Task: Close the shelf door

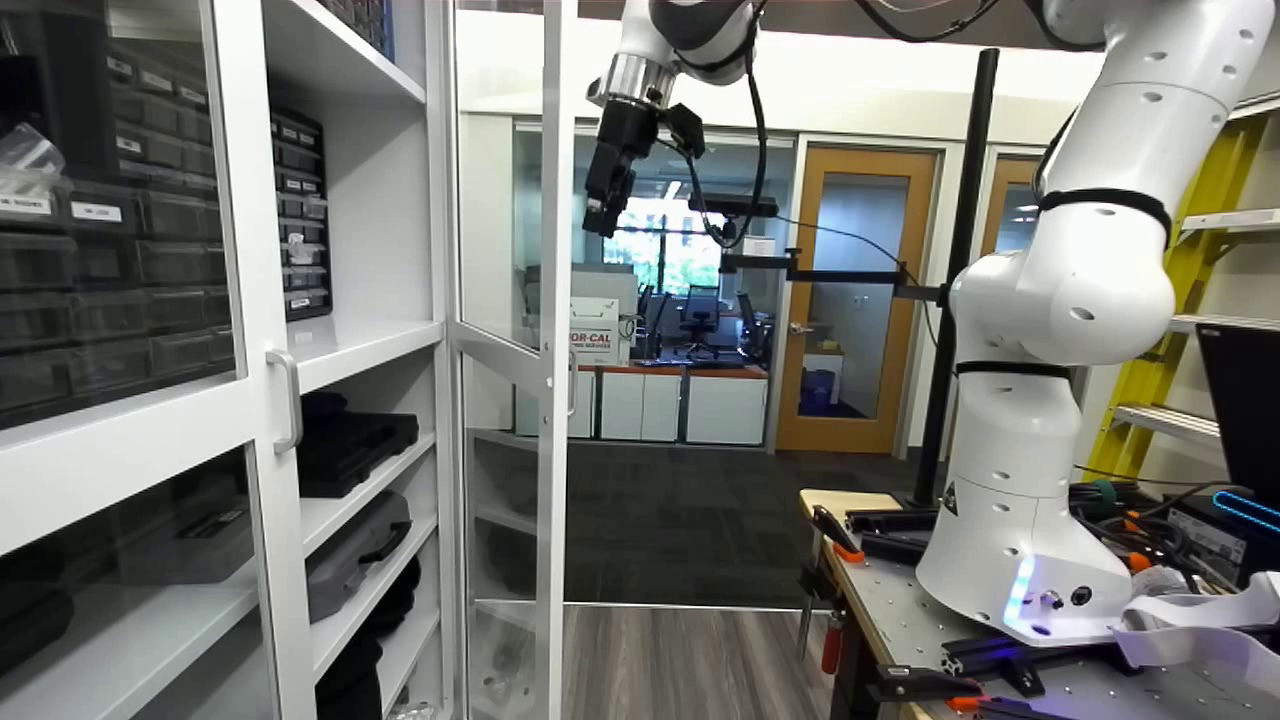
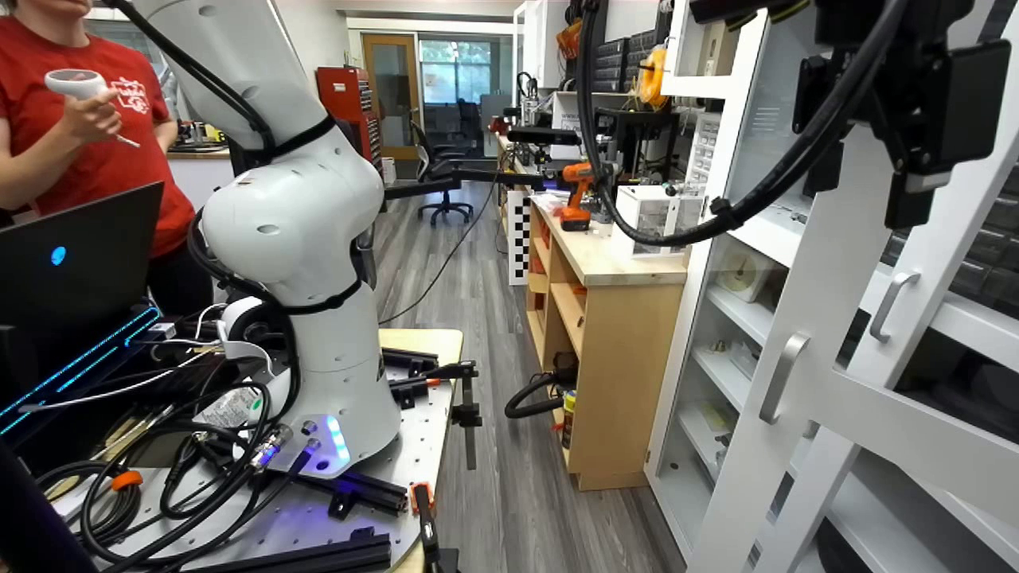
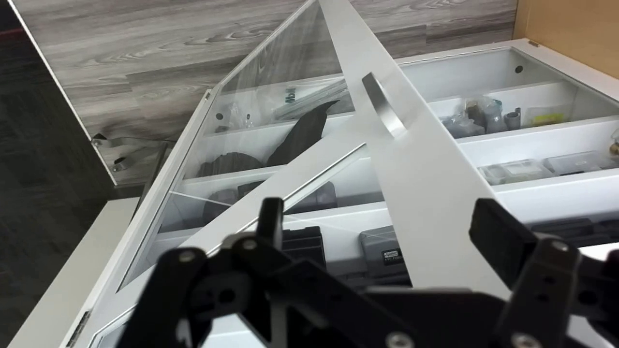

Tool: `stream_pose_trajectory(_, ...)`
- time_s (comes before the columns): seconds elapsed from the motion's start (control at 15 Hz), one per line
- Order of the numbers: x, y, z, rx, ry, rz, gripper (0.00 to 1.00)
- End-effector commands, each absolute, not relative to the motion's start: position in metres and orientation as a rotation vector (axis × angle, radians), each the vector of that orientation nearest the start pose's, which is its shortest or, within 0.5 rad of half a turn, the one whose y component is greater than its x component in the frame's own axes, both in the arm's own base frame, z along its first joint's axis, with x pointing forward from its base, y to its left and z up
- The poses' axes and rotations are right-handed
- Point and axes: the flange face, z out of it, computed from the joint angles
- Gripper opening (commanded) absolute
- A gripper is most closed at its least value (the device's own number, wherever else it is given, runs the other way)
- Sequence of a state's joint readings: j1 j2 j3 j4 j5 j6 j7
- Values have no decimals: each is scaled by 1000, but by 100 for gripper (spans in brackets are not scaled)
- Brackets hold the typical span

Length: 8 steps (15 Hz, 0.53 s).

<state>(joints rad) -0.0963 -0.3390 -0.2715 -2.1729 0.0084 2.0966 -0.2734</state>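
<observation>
The shelf door (image 1: 555,420) stands ajar, swung out from the white shelf (image 1: 380,330). It also shows in an exterior view (image 2: 816,318), with a curved silver handle (image 2: 784,378). In the wrist view the door (image 3: 420,188) angles across the shelf bays, with its handle (image 3: 387,106) at upper middle. My gripper (image 1: 600,215) hangs high, beside the door's upper part and apart from it there. It also shows in an exterior view (image 2: 864,191), overlapping the door frame. In the wrist view its fingers (image 3: 384,222) are wide apart with nothing held; the door frame lies beyond them.
A matching white-framed panel (image 1: 250,200) stands shut at the left. A wooden counter (image 2: 629,374) adjoins the shelf. The robot's table (image 1: 880,590) carries clamps and cables. A black post (image 1: 970,260) rises by the base. A person in red (image 2: 95,135) stands behind the laptop (image 2: 87,263).
</observation>
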Motion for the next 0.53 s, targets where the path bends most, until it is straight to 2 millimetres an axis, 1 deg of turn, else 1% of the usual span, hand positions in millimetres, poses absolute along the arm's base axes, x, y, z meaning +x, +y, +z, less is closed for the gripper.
stream_pose_trajectory(0.0, 424, -191, 566, -3083, 9, -510, 100)
stream_pose_trajectory(0.13, 416, -201, 571, -3035, -44, -548, 100)
stream_pose_trajectory(0.27, 409, -210, 572, -2974, -61, -591, 100)
stream_pose_trajectory(0.33, 406, -215, 570, -2949, -65, -607, 100)
stream_pose_trajectory(0.47, 401, -222, 560, -2912, -88, -619, 100)
